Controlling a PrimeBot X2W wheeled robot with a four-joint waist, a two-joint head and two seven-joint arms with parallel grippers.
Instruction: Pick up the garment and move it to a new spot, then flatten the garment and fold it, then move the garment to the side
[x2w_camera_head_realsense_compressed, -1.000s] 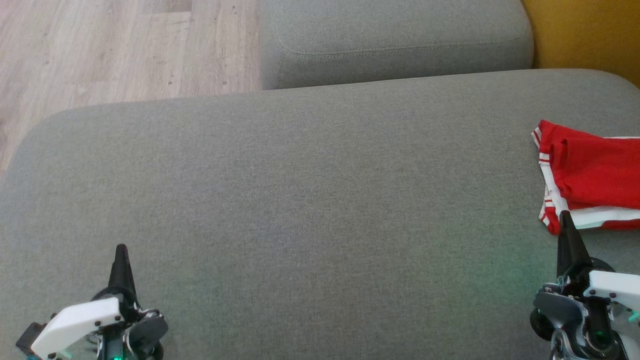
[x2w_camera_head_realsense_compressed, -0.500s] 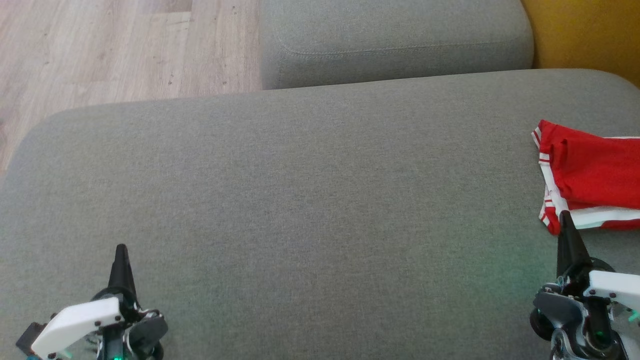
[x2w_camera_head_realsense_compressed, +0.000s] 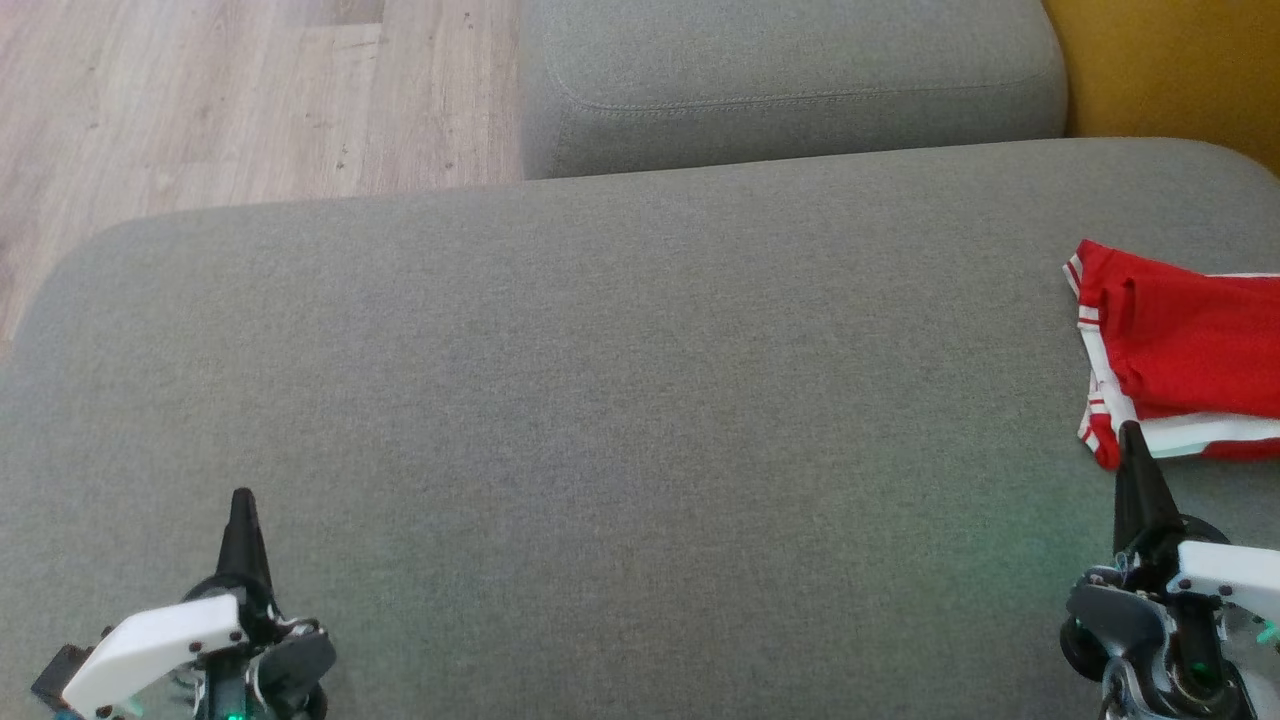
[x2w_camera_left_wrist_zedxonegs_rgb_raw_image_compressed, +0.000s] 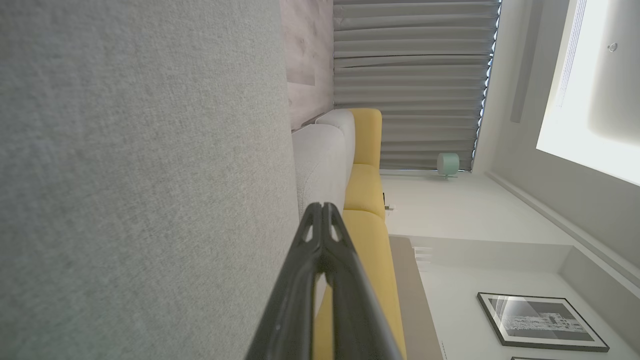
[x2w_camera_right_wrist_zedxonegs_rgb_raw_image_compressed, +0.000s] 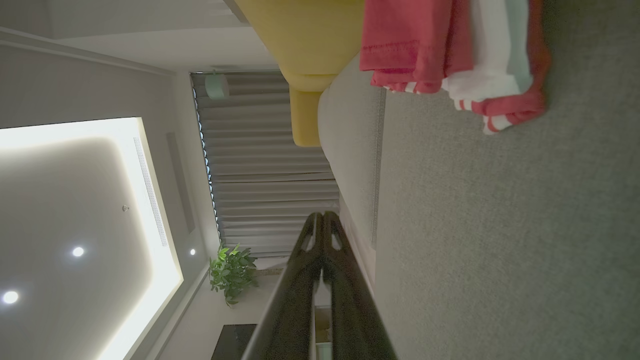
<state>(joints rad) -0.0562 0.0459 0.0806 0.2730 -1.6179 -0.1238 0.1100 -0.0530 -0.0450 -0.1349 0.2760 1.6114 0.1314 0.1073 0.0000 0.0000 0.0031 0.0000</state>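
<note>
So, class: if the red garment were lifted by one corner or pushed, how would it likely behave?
The garment probably flops and unfolds: its layers lie soft and creased. It likely weighs little, being thin cloth. Pushed, it would probably bunch on the woven cushion rather than slide.

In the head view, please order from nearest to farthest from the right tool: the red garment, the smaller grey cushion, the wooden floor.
From the right tool:
1. red garment, just ahead, far right.
2. smaller grey cushion, top middle.
3. wooden floor, top left.
</note>
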